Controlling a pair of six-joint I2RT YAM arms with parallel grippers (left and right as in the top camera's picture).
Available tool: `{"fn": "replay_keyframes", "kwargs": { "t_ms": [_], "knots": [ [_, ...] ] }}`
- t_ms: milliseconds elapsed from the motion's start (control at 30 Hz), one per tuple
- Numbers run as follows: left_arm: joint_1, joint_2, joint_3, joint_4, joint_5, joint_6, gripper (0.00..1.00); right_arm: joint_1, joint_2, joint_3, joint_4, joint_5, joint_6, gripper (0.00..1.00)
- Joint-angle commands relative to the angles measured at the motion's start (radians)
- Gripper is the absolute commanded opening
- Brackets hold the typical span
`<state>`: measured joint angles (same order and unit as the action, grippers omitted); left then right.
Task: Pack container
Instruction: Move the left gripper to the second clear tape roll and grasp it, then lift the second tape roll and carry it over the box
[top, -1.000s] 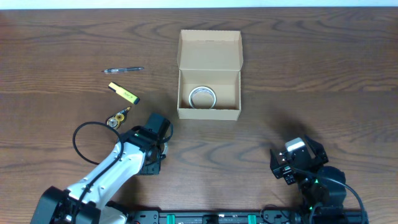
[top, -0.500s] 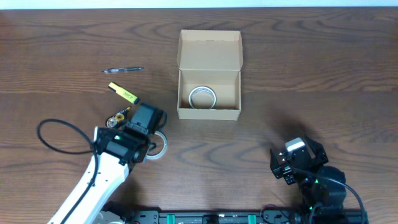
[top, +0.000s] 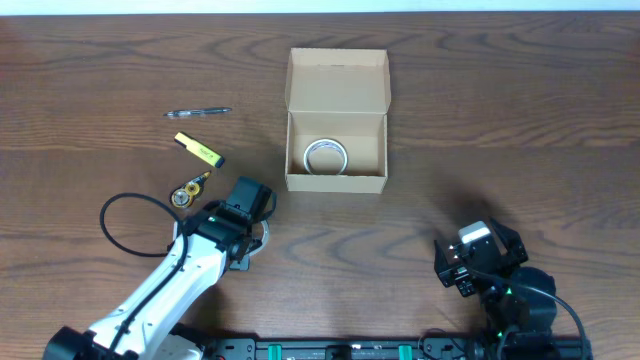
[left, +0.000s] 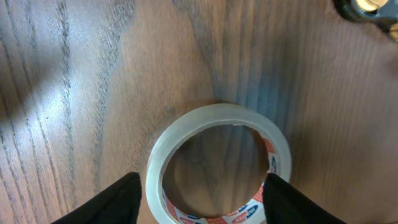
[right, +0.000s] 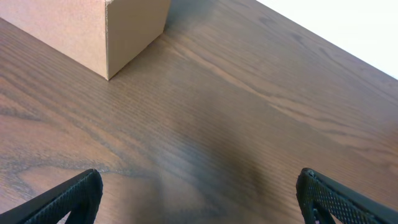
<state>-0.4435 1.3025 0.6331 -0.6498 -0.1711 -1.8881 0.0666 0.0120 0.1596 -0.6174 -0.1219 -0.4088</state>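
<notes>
The container (top: 336, 92), a light-tan cardboard box with its flap lid open at the back, stands at mid-table with one tape roll (top: 325, 156) lying inside. A second clear tape roll (left: 211, 113) lies flat on the wood to its front left. My left gripper (left: 204, 180) is open and straddles that roll, one black finger (left: 115, 200) on each side, with a thin gap at the left one. From overhead the left gripper (top: 254, 230) covers most of this roll. My right gripper (right: 199, 190) stands open over bare wood at front right (top: 478, 258), the container's corner (right: 118, 31) ahead of it.
A pen (top: 198, 112), a yellow marker-like item (top: 198, 149) and a small gold-and-black object (top: 188, 190) lie left of the container. The left arm's black cable (top: 125, 225) loops over the table behind it. The table's far edge shows at the top right in the right wrist view.
The left gripper's jaws have spread apart. The left arm moved slightly back, and its head now sits over the loose tape roll. The right arm has not moved.
</notes>
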Motion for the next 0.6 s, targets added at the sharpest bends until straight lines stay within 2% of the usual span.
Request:
{"fn": "replay_keyframes", "kwargs": {
  "t_ms": [0, 233, 333, 433, 567],
  "knots": [
    [-0.002, 0.036, -0.003, 0.003, 0.026, -0.013, 0.69, -0.007, -0.006, -0.003, -0.003, 0.002, 0.011, 0.99],
    [-0.002, 0.105, -0.003, 0.041, 0.069, -0.012, 0.66, -0.007, -0.006, -0.003, -0.003, 0.002, 0.011, 0.99],
    [-0.002, 0.134, -0.003, 0.059, 0.089, -0.012, 0.54, -0.007, -0.006, -0.003, -0.003, 0.002, 0.011, 0.99],
    [-0.002, 0.154, -0.003, 0.07, 0.114, -0.012, 0.47, -0.007, -0.006, -0.003, -0.003, 0.002, 0.011, 0.99],
    [-0.002, 0.168, -0.003, 0.076, 0.139, -0.012, 0.43, -0.007, -0.006, -0.003, -0.003, 0.002, 0.011, 0.99]
  ]
}}
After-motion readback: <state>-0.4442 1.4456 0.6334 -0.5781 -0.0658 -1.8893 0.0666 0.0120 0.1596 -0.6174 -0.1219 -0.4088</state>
